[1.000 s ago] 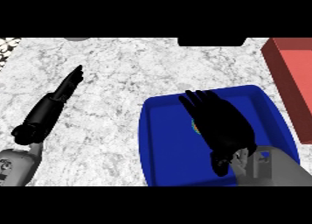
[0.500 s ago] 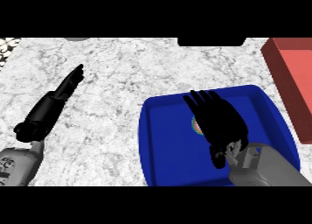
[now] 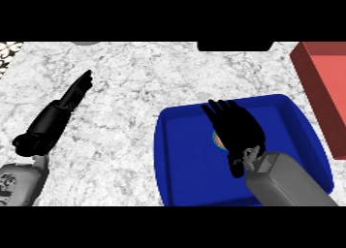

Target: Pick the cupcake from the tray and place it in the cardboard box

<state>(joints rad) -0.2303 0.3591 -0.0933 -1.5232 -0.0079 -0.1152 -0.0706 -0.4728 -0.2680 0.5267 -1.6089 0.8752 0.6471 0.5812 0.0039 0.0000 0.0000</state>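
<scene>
A blue tray (image 3: 186, 164) lies on the marble counter at the lower right. My right hand (image 3: 236, 127) hovers over its middle with straight fingers pointing away from me. It covers nearly all of the cupcake (image 3: 217, 140); only a small coloured edge peeks out at the hand's left side. The reddish box (image 3: 325, 87) stands to the right of the tray at the view's right edge. My left hand (image 3: 70, 99) rests on the counter at the left, fingers straight, far from the tray.
A dark object (image 3: 235, 46) sits at the counter's far edge. A patterned item (image 3: 0, 53) shows at the far left corner. A grey thing (image 3: 85, 43) pokes in at the top.
My right hand has moved slightly away from me and a little left over the tray, settling above the cupcake. The left hand has not moved.
</scene>
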